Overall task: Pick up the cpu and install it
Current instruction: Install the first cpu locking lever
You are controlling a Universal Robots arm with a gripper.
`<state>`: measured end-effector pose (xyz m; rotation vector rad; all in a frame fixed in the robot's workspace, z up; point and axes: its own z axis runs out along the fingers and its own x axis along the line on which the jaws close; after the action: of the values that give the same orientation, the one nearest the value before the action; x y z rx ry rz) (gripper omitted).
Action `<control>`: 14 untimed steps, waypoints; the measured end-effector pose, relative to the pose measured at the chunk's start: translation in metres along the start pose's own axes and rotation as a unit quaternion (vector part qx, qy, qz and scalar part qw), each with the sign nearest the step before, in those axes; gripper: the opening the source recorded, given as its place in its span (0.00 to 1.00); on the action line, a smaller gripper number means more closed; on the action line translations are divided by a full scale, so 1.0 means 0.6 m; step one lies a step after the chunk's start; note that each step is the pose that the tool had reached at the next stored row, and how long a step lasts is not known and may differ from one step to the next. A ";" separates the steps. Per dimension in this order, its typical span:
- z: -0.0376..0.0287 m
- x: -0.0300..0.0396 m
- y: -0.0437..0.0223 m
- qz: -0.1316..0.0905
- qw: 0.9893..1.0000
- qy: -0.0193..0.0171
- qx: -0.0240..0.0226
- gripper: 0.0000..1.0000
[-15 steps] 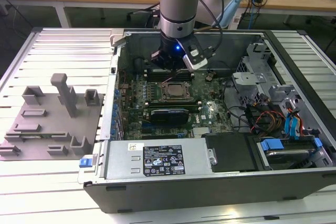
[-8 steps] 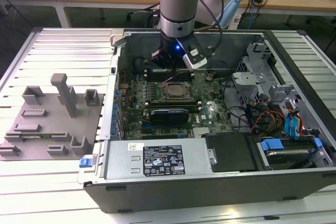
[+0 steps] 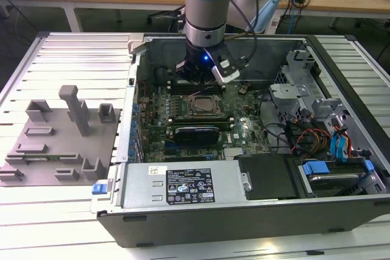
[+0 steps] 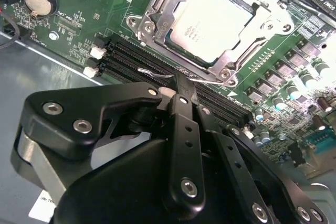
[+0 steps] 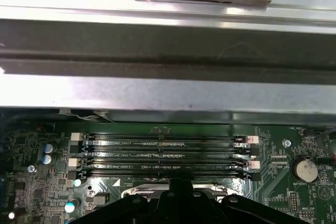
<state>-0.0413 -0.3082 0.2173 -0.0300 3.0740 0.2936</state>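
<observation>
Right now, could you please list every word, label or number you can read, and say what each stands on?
No text can be quoted with confidence.
cpu: dark print on its pale top, too small to read.
White label: dense print and symbols, too small to read.
Motherboard: white lettering across it, too small to read.

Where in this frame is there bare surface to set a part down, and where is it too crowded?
Free: the ribbed table beyond the grey fixture block, and the strip near the case's front. Crowded: the motherboard around the cpu, under the tool.
</observation>
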 end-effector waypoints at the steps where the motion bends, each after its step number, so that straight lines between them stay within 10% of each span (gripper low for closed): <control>1: 0.002 0.000 0.000 0.000 1.000 -0.001 0.000 0.11; 7: 0.012 0.001 -0.002 -0.001 1.000 -0.005 0.000 0.11; 14: 0.021 0.004 -0.004 -0.005 1.000 -0.026 0.003 0.11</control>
<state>-0.0430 -0.3082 0.2042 -0.0377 3.0212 0.2806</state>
